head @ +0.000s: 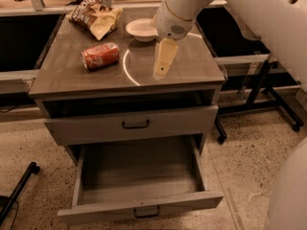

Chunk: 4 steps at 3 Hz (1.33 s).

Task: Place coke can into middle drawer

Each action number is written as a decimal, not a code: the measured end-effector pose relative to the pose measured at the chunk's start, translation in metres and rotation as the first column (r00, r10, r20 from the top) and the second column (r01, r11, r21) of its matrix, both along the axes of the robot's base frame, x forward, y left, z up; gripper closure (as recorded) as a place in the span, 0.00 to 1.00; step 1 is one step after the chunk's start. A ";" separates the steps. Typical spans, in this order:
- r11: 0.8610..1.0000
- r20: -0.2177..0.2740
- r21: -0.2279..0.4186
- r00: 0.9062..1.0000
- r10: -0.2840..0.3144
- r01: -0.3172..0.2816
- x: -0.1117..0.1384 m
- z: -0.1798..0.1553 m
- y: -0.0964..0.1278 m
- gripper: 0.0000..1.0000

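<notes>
Looked down from in front on a grey wood-grain cabinet. Found the coke can [100, 55] lying on its side on the left part of the tabletop [67, 80], red-orange with white lettering, well apart from the claw. Showed a brown-and-yellow snack bag [96, 17] at the back left corner and a white bowl [142, 29] near the back centre, just beside the robot's white arm [184, 8]. Placed the claw [160, 72] over the middle of the tabletop, cream-coloured and pointing downward, to the right of the can and in front of the bowl. Found it released, but could not tell whether its tip touched the surface. Caught a pale curved ring of light [125, 70] on the tabletop between can and claw. Below the top, showed a shallower drawer front [96, 127] pushed shut, with a black bar handle. Beneath that, found the middle drawer [139, 176] pulled out wide toward the viewer, flat floor and tall side walls in view, a small dark pull handle on its front.
</notes>
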<state>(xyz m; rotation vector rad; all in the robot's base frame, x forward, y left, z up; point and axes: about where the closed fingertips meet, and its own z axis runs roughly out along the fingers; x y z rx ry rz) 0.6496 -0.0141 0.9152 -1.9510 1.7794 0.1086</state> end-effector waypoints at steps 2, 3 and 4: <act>0.992 0.003 -0.050 0.993 0.118 -0.117 0.036 -0.011 0.049 0.00; 0.982 -0.026 -0.064 0.984 0.176 -0.177 0.056 -0.029 0.087 0.00; 0.975 -0.045 -0.071 0.978 0.206 -0.208 0.068 -0.041 0.110 0.00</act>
